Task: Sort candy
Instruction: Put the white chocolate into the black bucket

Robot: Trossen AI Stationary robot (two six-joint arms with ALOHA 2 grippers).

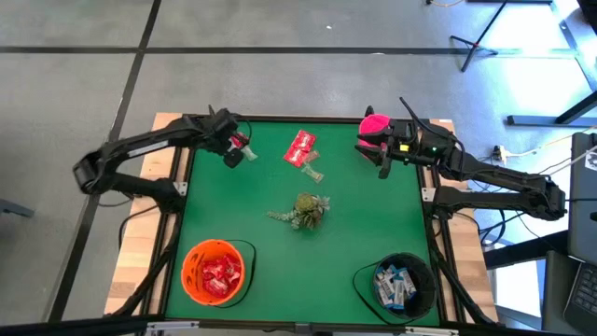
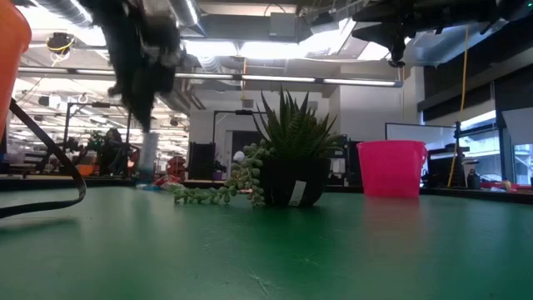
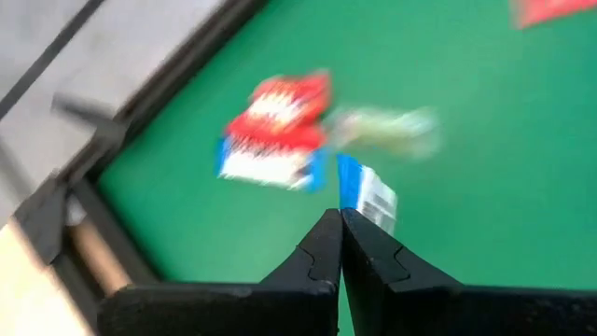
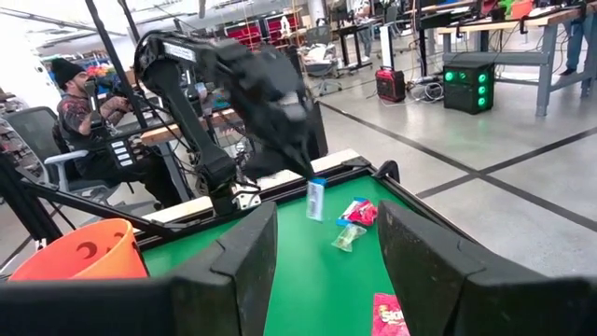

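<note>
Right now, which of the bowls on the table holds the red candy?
The orange bowl, at the table's front on the left arm's side. Red packets fill it, while the black bowl holds white-and-blue ones and the pink bowl stands at the back.

Two dark, matte-black jointed arms are flanking a green table, left arm [image 1: 140, 149] at the frame's left, right arm [image 1: 494, 177] at its right. Black cables are trailing along both. Small green lights are glowing on the right arm's wrist housing beside a yellow marking. The left gripper [image 3: 338, 245] is showing smooth black fingers tapering to narrow tips.
</note>
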